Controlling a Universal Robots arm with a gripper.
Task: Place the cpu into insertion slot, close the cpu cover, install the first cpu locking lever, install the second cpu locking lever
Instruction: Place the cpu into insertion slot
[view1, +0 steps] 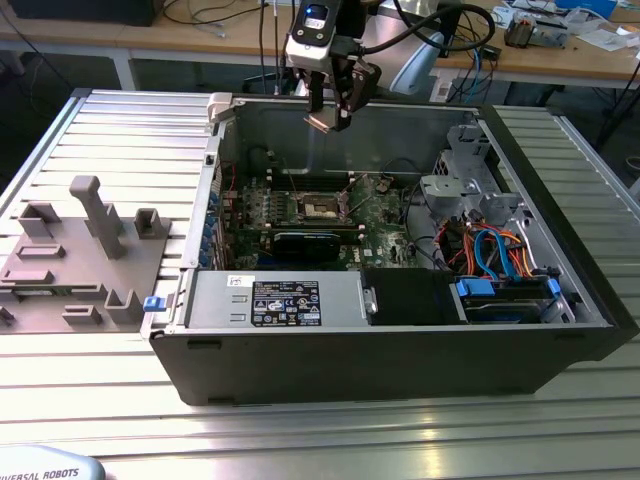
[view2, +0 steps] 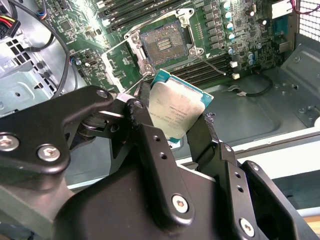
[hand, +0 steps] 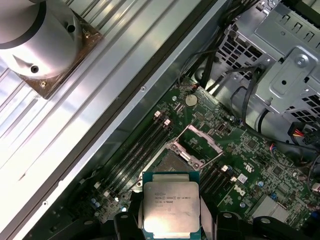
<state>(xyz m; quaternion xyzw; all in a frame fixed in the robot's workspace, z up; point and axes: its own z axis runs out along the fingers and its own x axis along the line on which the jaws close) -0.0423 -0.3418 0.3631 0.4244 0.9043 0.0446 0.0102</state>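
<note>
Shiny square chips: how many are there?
1. The cpu is gripped in the claw, held in the air above the green board; the insertion slot there has no chip in it. Others could be hidden.

A ribbed aluminium tabletop carries an open black computer case, which stands directly beneath the hand. Well away from the hand, toward the exterior view's left, a grey moulded fixture with upright posts lies flat on the ribs, just beside the case. In the first wrist view, a silvery round base stands on the ribs outside the case wall.
</note>
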